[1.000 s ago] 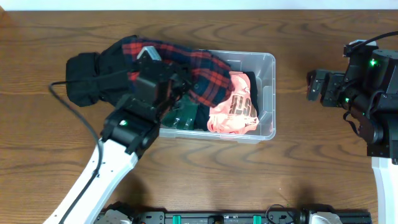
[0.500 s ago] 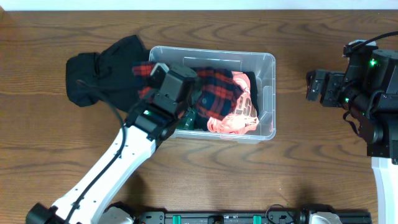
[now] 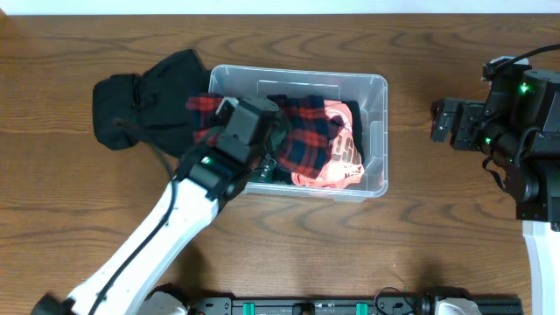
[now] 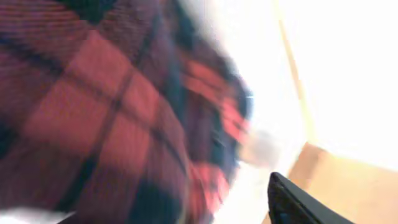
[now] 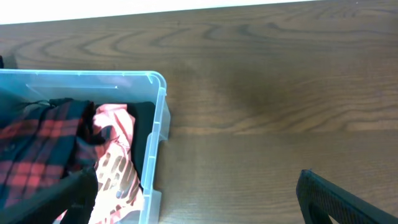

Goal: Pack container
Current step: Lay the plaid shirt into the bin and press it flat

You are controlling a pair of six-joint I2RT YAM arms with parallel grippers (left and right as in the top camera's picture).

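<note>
The clear plastic container (image 3: pixel 378 105) sits at mid-table, and the right wrist view shows its corner (image 5: pixel 159 93). Inside lie a red-and-black plaid garment (image 3: pixel 306 131), a salmon printed garment (image 3: pixel 339 162) and dark clothes. My left gripper (image 3: pixel 273 142) hangs low over the container's left half, right above the plaid. In the left wrist view the blurred plaid (image 4: pixel 106 112) fills the left half of the frame. One finger (image 4: pixel 298 202) stands far off centre, so the jaws are apart. My right gripper (image 3: pixel 440 122) hovers open over bare table to the right of the container, holding nothing.
A black garment (image 3: pixel 140 109) lies bunched on the table against the container's left wall. Bare wooden table (image 5: pixel 261 124) stretches between the container and the right arm. The left arm reaches in diagonally from the front left.
The left arm carried the plaid garment from over the left rim into the container, and its jaws have come apart. The right arm stayed put.
</note>
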